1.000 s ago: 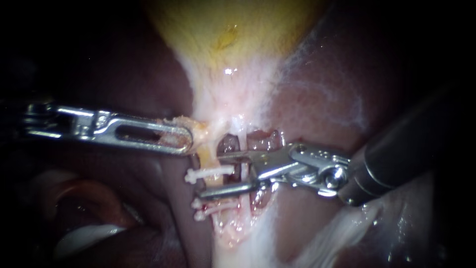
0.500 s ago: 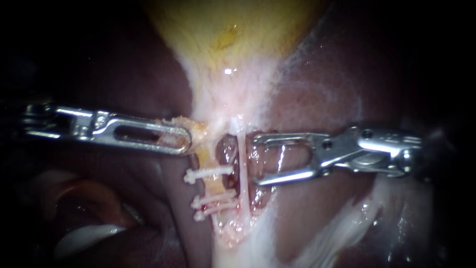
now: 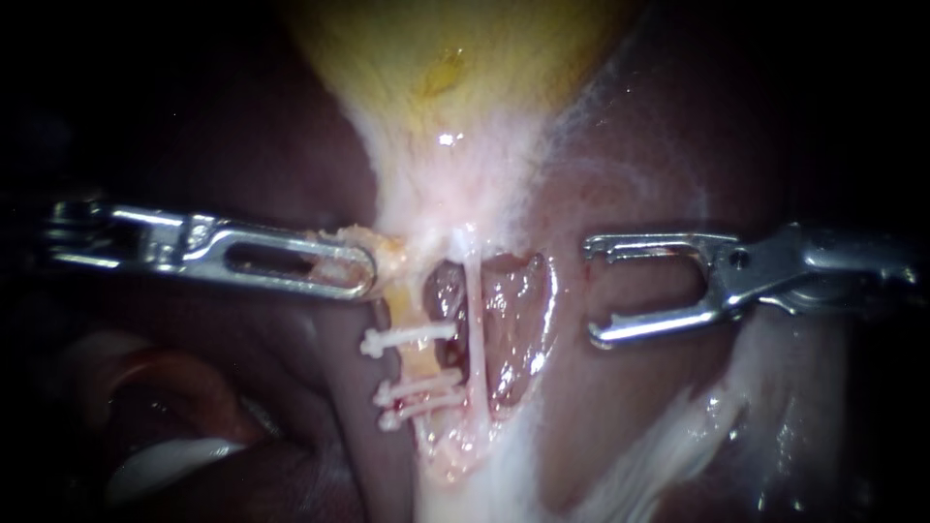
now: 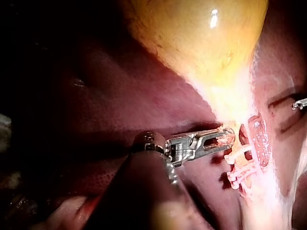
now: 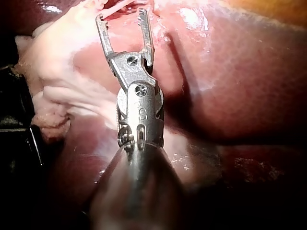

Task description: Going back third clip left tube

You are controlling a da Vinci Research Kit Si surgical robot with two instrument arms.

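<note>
My right instrument [image 3: 593,291] has backed straight out toward 3 o'clock. A second ago its pincer straddled the left tube [image 3: 418,360] at the upper clip, one half above that clip and one below. Half a second ago it had just cleared the thin right tube [image 3: 475,329]. Now it hangs well apart from both, over the liver [image 3: 639,407]. Its pincer is wide open and empty, and the right wrist view shows the same, with nothing between the two halves.

The left tube has not shifted against the tissue around it. It runs down from the gallbladder [image 3: 455,58] toward 6 o'clock and carries three clips. The upper clip [image 3: 412,338] sits alone. The lower two clips [image 3: 418,399] lie close together, just toward 6 o'clock of it. All three cross the tube squarely, and none looks dragged by the withdrawal.

My left instrument [image 3: 354,271] has held its place at 9 o'clock of the tube. Its pincer is closed on a fold of yellowish tissue [image 3: 383,254] at the gallbladder's neck and keeps the tube stretched.

I take the retreat to be nearly done. The pincer came away clean, the clips stayed seated, and the window between the tubes is open to view. What is left is to carry the right instrument on out without brushing the liver surface under it.
</note>
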